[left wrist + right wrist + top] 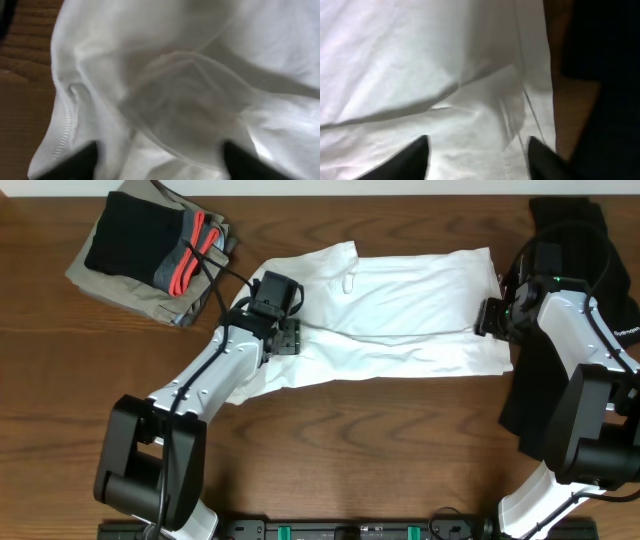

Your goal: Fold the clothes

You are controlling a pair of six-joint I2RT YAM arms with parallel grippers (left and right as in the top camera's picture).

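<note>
White T-shirt (400, 310) lies mid-table, upper half, laid out as a wide band running left to right. It's doubled over: the near part is folded up on top, its edge lying along the middle over the far part. Wrinkled, bottom-left corner ragged. Stitched hem shows at its left end in the left wrist view.

Left gripper (160, 162) on the shirt's left end, fingers spread wide, loose bunched cloth between them. Right gripper (477, 157) at the right edge, fingers apart over flat cloth.

Stack of folded garments (150, 250) sits top-left on the table (400, 460). Black garment (570, 330) lies under the right arm.
</note>
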